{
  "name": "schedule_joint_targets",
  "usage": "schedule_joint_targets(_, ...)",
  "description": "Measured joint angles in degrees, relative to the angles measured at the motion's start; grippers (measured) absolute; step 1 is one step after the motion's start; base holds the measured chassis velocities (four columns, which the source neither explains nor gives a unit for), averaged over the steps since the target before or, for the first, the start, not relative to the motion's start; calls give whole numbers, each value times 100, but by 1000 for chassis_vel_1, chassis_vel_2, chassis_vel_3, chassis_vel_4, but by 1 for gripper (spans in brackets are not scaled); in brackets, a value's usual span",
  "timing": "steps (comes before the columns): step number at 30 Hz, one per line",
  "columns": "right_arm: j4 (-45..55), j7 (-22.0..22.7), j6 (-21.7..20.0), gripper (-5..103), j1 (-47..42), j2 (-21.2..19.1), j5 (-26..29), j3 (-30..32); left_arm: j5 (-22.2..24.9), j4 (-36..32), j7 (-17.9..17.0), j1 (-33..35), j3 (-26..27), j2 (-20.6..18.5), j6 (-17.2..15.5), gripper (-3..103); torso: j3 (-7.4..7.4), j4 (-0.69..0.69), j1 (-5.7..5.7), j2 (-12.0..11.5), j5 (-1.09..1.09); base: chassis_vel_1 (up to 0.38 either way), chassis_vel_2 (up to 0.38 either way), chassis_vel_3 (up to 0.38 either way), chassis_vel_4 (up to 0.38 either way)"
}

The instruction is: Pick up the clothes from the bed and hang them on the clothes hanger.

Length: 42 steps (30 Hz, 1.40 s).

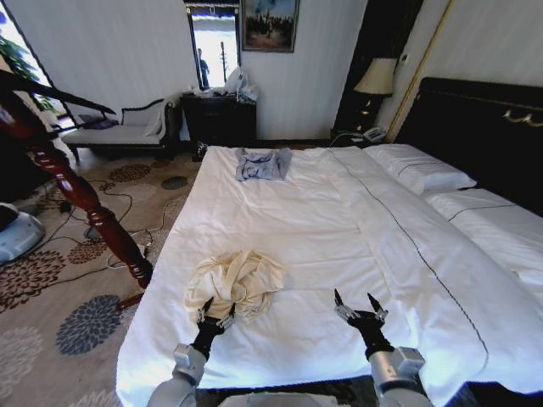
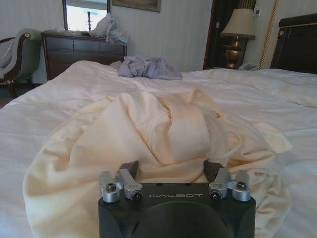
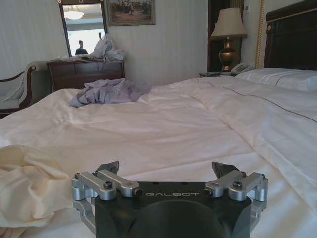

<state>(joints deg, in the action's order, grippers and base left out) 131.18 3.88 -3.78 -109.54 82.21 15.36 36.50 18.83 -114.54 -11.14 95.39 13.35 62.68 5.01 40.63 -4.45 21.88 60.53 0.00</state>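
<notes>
The clothes (image 1: 236,282), a crumpled cream heap, lie on the bed (image 1: 339,220) near its foot end and left side. My left gripper (image 1: 216,310) is open at the heap's near edge. In the left wrist view its fingertips (image 2: 130,167) rest against the cloth (image 2: 163,134), with folds between the jaws. My right gripper (image 1: 355,300) is open over bare duvet, well to the right of the clothes. The right wrist view shows the cream cloth (image 3: 29,183) off to one side of it (image 3: 168,168). A slim dark clothes hanger (image 1: 59,95) juts out at the upper left.
A small grey-blue garment (image 1: 263,163) lies at the bed's far end. A reddish-brown wooden post (image 1: 85,199) slants beside the bed's left edge, above cables on the carpet. Pillows (image 1: 420,174) and a dark headboard (image 1: 484,127) are on the right, with a dresser (image 1: 219,119) behind.
</notes>
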Motion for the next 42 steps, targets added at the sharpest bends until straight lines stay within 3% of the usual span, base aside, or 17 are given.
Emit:
schedule_joint_targets(2,-9,2,-8,100,4,-10,8,-35,-5,0,-11,-12,9,23,-15,62,0,0,0,0,0,0,0,0,0)
schedule_joint_targets(4,-9,4,-11,100,4,-11,10,-44,-5,0,-12,-17,9,26,-21,62,0,0,0,0,0,0,0,0,0)
schedule_joint_targets(8,4,16,-24,100,8,-15,20,-50,-46,57,-15,-58,-8,24,-21,40,0,0,0,0,0,0,0,0,0)
schedule_joint_targets(10,16,19,-30,100,9,-16,30,-50,-48,68,-18,-64,-9,24,-18,40,0,0,0,0,0,0,0,0,0)
schedule_joint_targets(14,46,28,-35,100,8,-17,43,-48,-69,79,-18,-65,-3,20,18,19,0,0,0,0,0,0,0,0,0)
schedule_joint_targets(16,46,29,-35,100,6,-17,43,-53,-70,61,-18,-53,1,15,24,19,0,0,0,0,0,0,0,0,0)
schedule_joint_targets(19,47,29,-35,100,0,-8,25,-77,-78,-75,-8,29,88,-15,51,3,0,0,0,0,0,0,0,0,0)
schedule_joint_targets(25,46,29,-35,100,-1,-16,10,-109,98,-272,13,190,531,-30,98,0,0,0,0,0,0,0,0,0,0)
schedule_joint_targets(28,28,29,-35,100,7,-40,-10,-157,501,-382,22,283,1043,-30,105,0,-1,0,0,0,-1,0,0,0,0)
schedule_joint_targets(33,2,29,-35,100,8,-50,-40,-209,893,-389,48,302,1391,-31,52,0,-1,0,0,0,0,0,0,0,0)
schedule_joint_targets(41,-13,29,-32,100,-24,-54,-118,-229,928,-363,144,422,1428,-25,-8,-1,-1,0,0,0,0,0,0,0,0)
schedule_joint_targets(42,-20,33,-32,100,-25,-60,-131,-229,887,-384,146,458,1387,-29,-43,4,-1,0,0,0,-1,0,0,0,0)
